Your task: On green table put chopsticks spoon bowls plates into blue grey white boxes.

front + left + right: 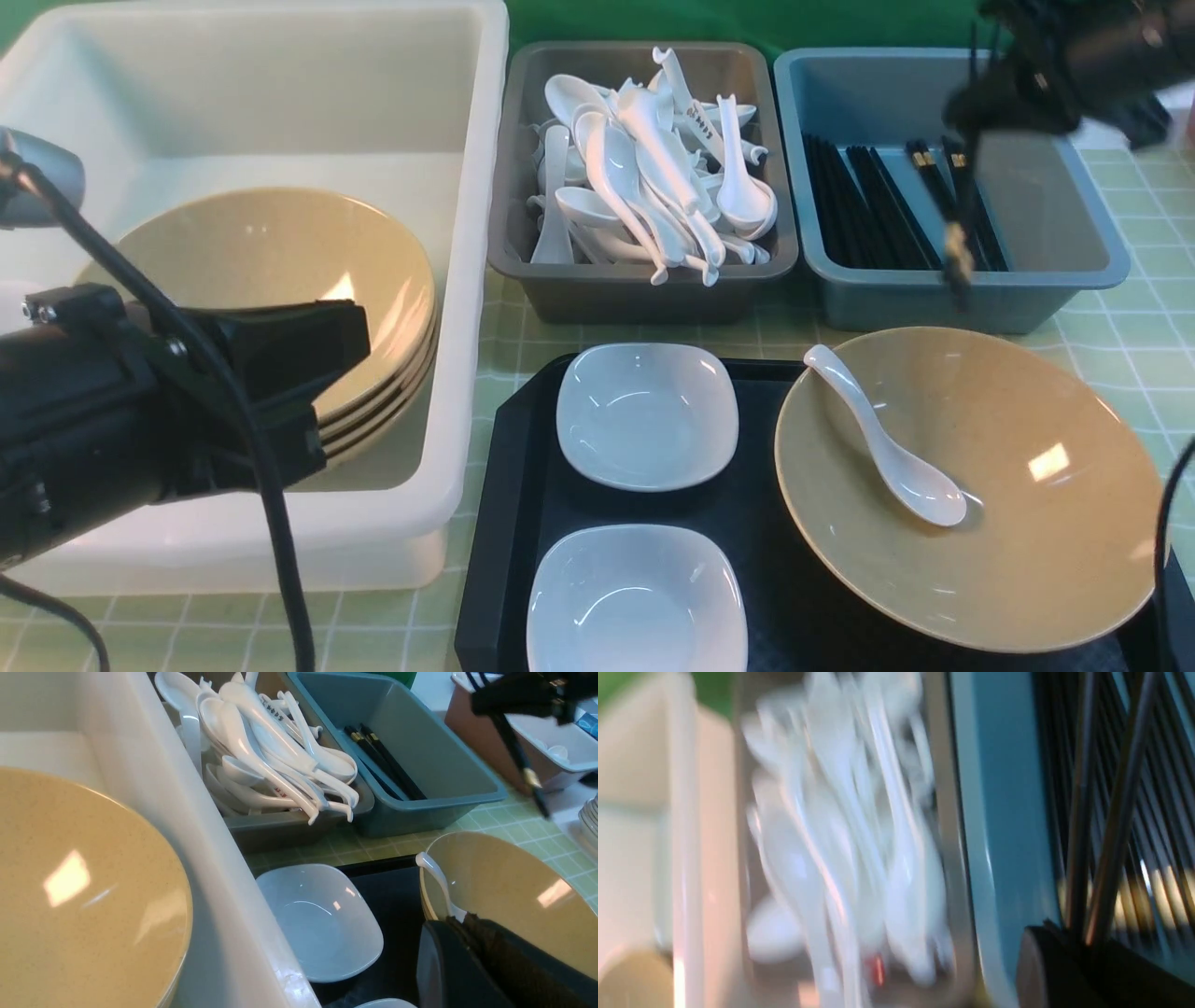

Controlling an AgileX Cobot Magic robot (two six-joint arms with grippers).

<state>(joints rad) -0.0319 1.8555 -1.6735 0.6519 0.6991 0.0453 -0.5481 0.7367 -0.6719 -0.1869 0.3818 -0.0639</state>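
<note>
Tray, black and textured [761,523], nearest: two small white rounded-square dishes [646,415] and a wide tan round bowl [1046,541] with a white ceramic spoon [887,448] lying in it, all unsorted. Left hand [347,350] fingers together, empty, at big white tub [471,280]. Far right: right hand [990,117] clamped on pair of black chopsticks [956,252], hanging gold-banded end down at front rim of blue-grey bin [1050,205]. Step looks like chopstick drop-off; next needs sticks over the bin's inside, then release
</note>
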